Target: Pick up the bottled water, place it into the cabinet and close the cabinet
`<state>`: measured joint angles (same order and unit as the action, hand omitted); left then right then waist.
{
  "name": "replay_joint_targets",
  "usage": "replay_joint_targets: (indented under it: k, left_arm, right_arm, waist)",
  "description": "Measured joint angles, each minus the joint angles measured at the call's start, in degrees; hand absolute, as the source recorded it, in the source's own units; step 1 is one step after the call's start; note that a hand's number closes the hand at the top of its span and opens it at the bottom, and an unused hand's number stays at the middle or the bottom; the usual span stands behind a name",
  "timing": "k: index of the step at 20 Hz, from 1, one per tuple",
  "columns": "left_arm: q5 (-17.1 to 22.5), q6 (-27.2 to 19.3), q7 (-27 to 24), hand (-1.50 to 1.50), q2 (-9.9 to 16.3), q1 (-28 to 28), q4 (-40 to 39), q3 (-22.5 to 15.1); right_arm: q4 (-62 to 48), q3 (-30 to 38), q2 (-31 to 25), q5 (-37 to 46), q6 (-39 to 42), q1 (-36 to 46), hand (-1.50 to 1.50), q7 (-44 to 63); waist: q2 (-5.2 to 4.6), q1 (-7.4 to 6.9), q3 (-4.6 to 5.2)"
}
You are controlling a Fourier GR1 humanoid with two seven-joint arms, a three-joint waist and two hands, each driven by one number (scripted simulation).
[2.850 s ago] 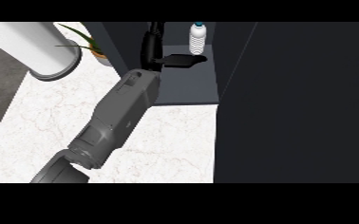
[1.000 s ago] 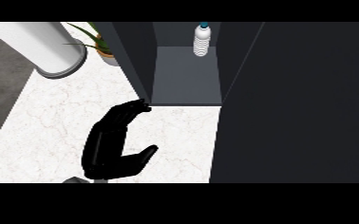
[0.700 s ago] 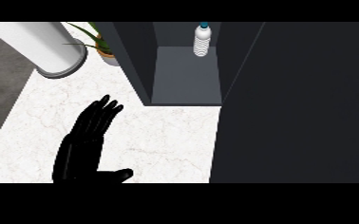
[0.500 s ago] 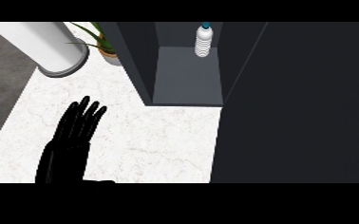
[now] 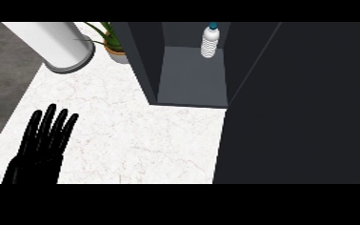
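Marble counter (image 5: pixel 141 138): white with faint veining, it fills the middle and lower left of my view
Left hand (image 5: pixel 41 148): mine, black, at about eight o'clock near the lower left corner; fingers straight and slightly spread, pointing toward twelve, holding nothing and well apart from everything else
Right hand: it does not show in my view
Bottled water (image 5: pixel 210 41): clear ribbed bottle with a blue cap, standing upright at about one o'clock, at the back of the cabinet's floor
Cabinet (image 5: pixel 191 78): dark grey, open toward me, its floor bare apart from the bottle; its left wall runs from twelve o'clock down toward the centre
Cabinet door (image 5: pixel 288 109): a broad dark panel that takes up the whole three o'clock side, from the top edge down to the bottom
White cylinder (image 5: pixel 63 45): a pale rounded body with a grey rim at about eleven o'clock, sitting at the counter's far left
Potted plant (image 5: pixel 112 45): green leaves in a tan pot, between the cylinder and the cabinet's left wall, just beside both
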<state>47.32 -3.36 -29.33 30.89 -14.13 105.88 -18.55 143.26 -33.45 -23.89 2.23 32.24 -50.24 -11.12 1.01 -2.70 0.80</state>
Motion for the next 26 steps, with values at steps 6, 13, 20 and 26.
replay_joint_targets:
  k: [6, 13, 20, 26]
  left_arm:
    - [3.00, 4.05, 0.16, -1.50, 3.53, -3.01, 1.70, 3.53]
    - [5.12, 8.38, 0.26, -1.50, 6.41, -4.66, 2.44, 6.12]
    - [6.80, 11.77, 0.81, -1.50, 8.93, -5.37, 3.01, 8.15]
    - [7.37, 13.55, 1.44, -1.50, 10.36, -5.25, 2.91, 8.90]
  right_arm:
    - [-0.38, -2.59, 1.83, -0.29, -3.80, 1.15, 1.50, 2.68]
    - [-0.51, -3.12, 1.79, -1.21, -4.42, 4.88, 1.50, 5.37]
    - [-0.65, -2.78, 1.16, -2.00, -3.63, 9.78, 1.50, 7.72]
    - [-0.68, -1.80, -0.38, -2.46, -2.02, 14.85, -1.50, 9.29]
  waist:
    - [-0.67, -1.71, 0.02]
    - [-1.66, -4.45, 0.08]
    - [-2.48, -7.33, 0.20]
    - [-2.84, -9.46, 0.45]
